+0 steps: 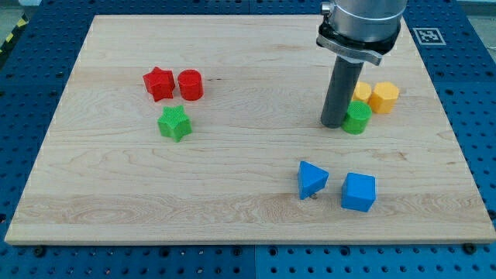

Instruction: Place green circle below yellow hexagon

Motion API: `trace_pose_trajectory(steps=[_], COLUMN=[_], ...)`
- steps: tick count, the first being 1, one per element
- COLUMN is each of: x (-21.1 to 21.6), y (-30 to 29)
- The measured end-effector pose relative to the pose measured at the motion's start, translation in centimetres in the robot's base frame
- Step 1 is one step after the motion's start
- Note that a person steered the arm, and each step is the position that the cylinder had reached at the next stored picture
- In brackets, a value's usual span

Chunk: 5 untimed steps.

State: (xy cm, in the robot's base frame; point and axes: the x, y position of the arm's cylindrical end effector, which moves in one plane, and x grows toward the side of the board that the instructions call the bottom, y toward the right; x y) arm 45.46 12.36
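Note:
The green circle point(357, 118) lies on the wooden board point(248, 225) at the view's right. The yellow hexagon point(384, 97) sits just above and to the right of it, nearly touching. A second yellow block point(362, 92), its shape unclear, sits directly above the green circle and left of the hexagon, partly hidden by the rod. My tip point(334, 124) rests on the board right against the green circle's left side.
A red star point(158, 83) and a red round block point(191, 84) sit side by side at the upper left, with a green star point(174, 122) below them. A blue triangle point(311, 178) and a blue cube point(359, 191) lie at the lower right.

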Motion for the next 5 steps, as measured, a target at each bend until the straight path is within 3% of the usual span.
trace_pose_trajectory(steps=[1,5], x=[0.2,0.9], y=[3.0,4.8])
